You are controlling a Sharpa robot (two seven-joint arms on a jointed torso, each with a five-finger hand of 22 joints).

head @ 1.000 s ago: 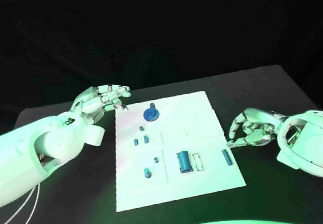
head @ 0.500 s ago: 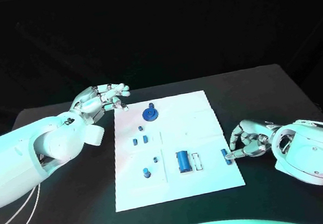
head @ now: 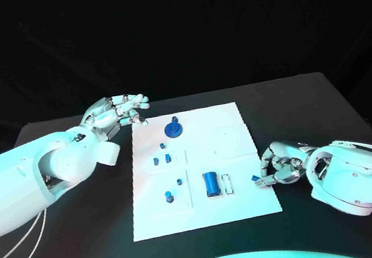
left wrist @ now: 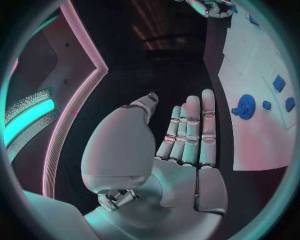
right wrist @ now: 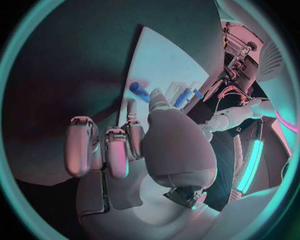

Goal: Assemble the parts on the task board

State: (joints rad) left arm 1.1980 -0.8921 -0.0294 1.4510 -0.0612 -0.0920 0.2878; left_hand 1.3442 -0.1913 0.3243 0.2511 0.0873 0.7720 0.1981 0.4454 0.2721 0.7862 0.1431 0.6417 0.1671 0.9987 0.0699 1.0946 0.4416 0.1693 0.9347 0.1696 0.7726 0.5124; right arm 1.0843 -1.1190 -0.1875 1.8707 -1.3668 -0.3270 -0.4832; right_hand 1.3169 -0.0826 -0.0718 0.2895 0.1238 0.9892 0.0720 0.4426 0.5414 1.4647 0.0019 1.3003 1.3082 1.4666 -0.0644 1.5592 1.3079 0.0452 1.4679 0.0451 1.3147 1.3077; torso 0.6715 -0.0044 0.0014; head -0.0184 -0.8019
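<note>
Right hand (head: 281,166) has slid nearer along task board (head: 230,137) right edge, fingers now closing on small blue peg (head: 257,177); pick-up looks underway. Left hand (head: 115,113) stays open, empty, at far-left corner.

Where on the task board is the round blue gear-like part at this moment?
In the head view, the round blue part lies at the far end of the task board, on its left half, nearest the left hand.
</note>
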